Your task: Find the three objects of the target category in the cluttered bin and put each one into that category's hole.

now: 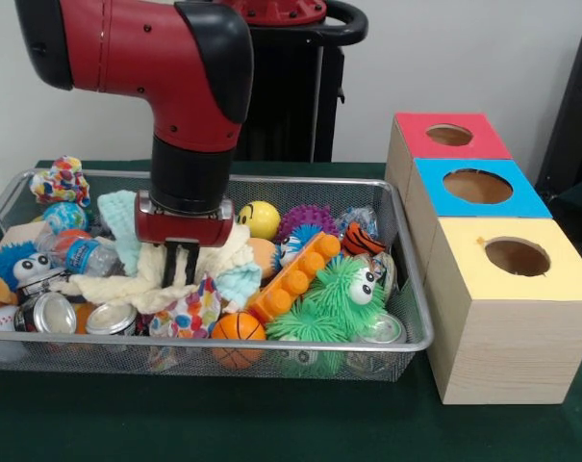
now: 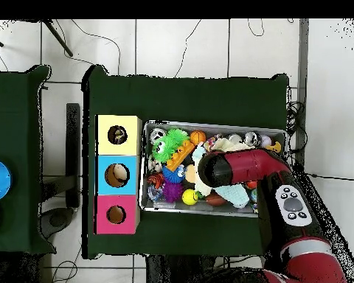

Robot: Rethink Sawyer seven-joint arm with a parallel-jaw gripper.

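Note:
The wire mesh bin (image 1: 406,342) is full of toys and lies left of the boxes; it also shows in the overhead view (image 2: 217,124). One spotted cloth piece (image 1: 62,181) lies at the bin's back left corner, and is hidden under my arm in the overhead view (image 2: 272,146). Another spotted cloth piece (image 1: 191,313) lies near the front, just below my gripper (image 1: 182,271). A third is hidden. My gripper reaches down into the pale-yellow waffle cloth (image 1: 137,289). The yellow-topped box's hole (image 1: 517,257) is at the right, and shows in the overhead view (image 2: 118,135).
The blue-topped box (image 1: 478,186) and the red-topped box (image 1: 449,135) stand behind the yellow one. In the bin lie a green fuzzy toy (image 1: 334,298), an orange ball (image 1: 238,332), cans (image 1: 48,313), a yellow ball (image 1: 261,219) and a mint-green cloth (image 1: 120,221).

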